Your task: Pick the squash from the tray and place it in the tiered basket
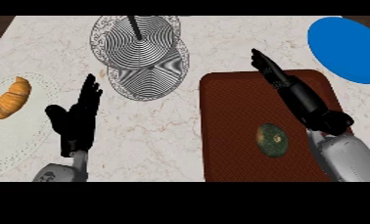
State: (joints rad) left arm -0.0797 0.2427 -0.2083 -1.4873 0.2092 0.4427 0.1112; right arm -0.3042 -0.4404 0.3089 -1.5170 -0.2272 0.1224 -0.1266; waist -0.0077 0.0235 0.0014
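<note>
The squash lies alone on the brown tray, toward the tray's 6 o'clock side, with the tiered basket well apart at its 10 o'clock on the table. The right hand stretches over the tray at the squash's 1 o'clock, fingers straight and holding nothing. The left hand rests open at the basket's 7 o'clock, fingers up, beside a croissant on a white plate; a blue plate sits at the tray's 1 o'clock.
</note>
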